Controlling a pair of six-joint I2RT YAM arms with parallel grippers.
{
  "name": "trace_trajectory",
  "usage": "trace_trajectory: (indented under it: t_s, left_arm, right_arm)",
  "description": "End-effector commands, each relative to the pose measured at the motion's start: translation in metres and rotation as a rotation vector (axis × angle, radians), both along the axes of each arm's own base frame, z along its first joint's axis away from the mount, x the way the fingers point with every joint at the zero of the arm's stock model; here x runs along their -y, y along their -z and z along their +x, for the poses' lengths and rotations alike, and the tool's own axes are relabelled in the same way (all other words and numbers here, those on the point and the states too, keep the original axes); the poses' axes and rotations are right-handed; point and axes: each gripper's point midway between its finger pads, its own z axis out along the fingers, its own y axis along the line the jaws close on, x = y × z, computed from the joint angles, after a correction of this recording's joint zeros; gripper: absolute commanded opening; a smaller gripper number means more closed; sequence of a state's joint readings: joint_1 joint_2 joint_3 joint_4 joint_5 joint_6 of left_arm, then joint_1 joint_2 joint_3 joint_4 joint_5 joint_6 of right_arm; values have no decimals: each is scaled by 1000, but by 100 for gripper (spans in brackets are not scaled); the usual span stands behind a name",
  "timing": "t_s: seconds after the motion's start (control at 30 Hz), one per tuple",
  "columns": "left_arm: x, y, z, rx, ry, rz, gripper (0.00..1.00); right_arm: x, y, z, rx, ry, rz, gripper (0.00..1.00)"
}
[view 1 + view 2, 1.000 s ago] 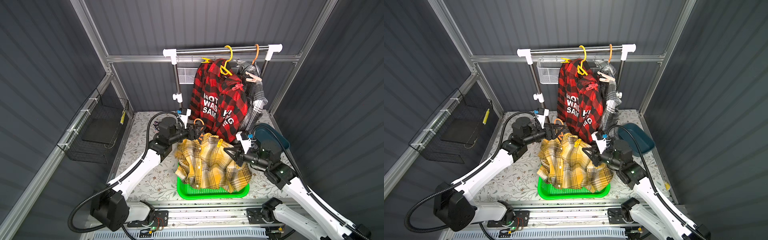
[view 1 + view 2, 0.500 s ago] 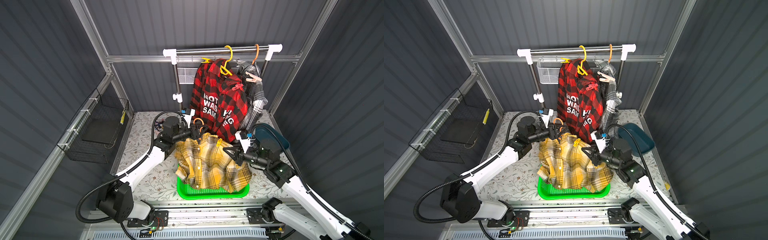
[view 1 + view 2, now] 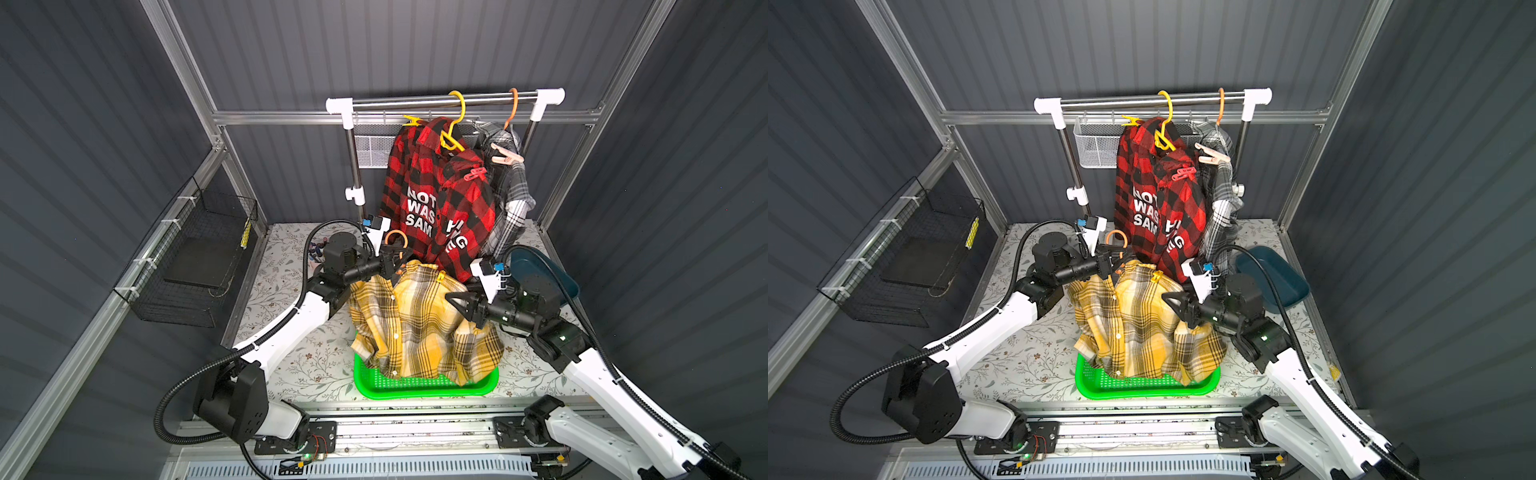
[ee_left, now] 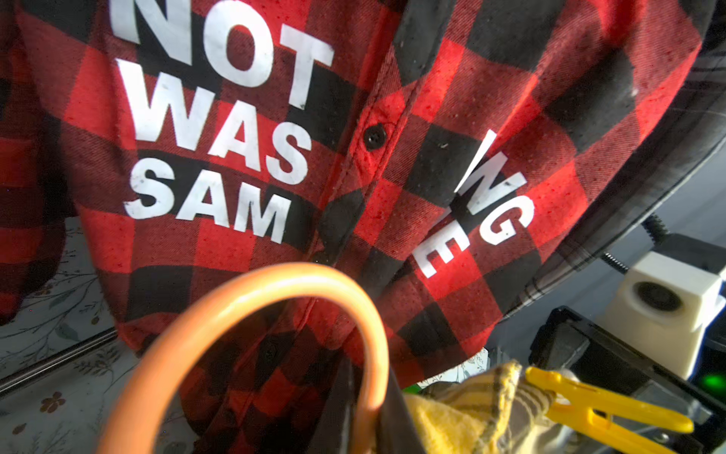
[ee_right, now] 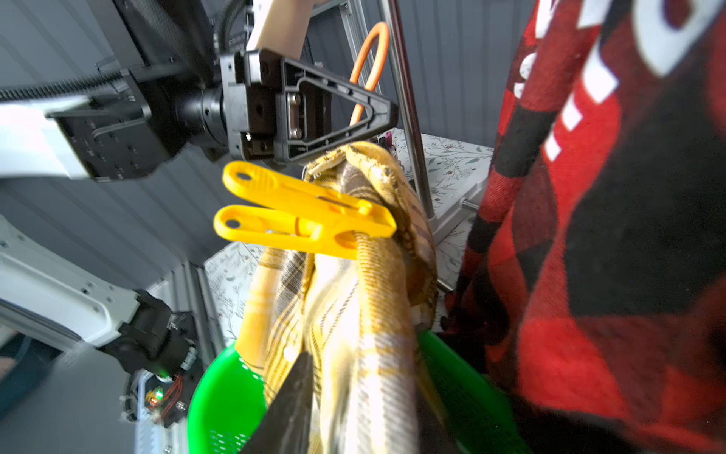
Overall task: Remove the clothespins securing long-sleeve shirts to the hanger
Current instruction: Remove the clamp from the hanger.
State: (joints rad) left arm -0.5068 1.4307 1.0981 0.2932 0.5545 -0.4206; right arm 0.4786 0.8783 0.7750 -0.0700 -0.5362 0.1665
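A yellow-and-black plaid shirt (image 3: 415,324) on an orange hanger (image 3: 395,239) hangs over the green basket (image 3: 424,384). My left gripper (image 3: 399,259) is shut on the hanger's hook (image 4: 275,291). A yellow clothespin (image 5: 306,220) grips the shirt's shoulder, close to the left gripper. My right gripper (image 5: 361,416) stands open astride the shirt's fabric lower down. On the rail hang the red-and-black lettered shirt (image 3: 436,195) and the grey plaid shirt (image 3: 511,195), bearing a yellow clothespin (image 3: 411,121), a red one (image 3: 473,173) and a salmon one (image 3: 505,156).
The clothes rail (image 3: 444,99) spans the back, with a white mesh basket (image 3: 1096,143) hung from it. A dark blue tray (image 3: 544,274) lies behind the right arm. A black wire basket (image 3: 199,266) hangs on the left wall. The tabletop has a floral cover.
The left gripper has closed on the orange hanger hook after shifting slightly right. The right gripper's jaws have parted around the yellow shirt.
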Motion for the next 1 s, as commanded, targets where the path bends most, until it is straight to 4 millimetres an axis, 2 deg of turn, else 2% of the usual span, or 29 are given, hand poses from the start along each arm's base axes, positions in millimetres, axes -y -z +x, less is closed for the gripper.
trace_trajectory:
  t_s: [0.0, 0.13, 0.33, 0.5, 0.77, 0.97]
  left_arm:
    - [-8, -8, 4, 60, -22, -5, 0]
    - [-13, -3, 2, 94, -22, 53, 0]
    - [-13, 8, -5, 103, 45, 150, 0]
    - [-13, 12, -6, 72, 75, 195, 0]
    - [-9, 16, -17, 11, 212, 195, 0]
    - [-22, 8, -19, -38, 288, 185, 0]
  right_arm:
    - [2, -13, -5, 41, -7, -11, 46]
    - [13, -23, -7, 93, 41, -38, 62]
    - [31, -42, -11, 197, 110, -101, 77]
    - [29, -50, -14, 236, 75, -141, 81]
    - [21, -46, -6, 274, 51, -184, 83]
    - [12, -51, -8, 339, 16, -209, 86]
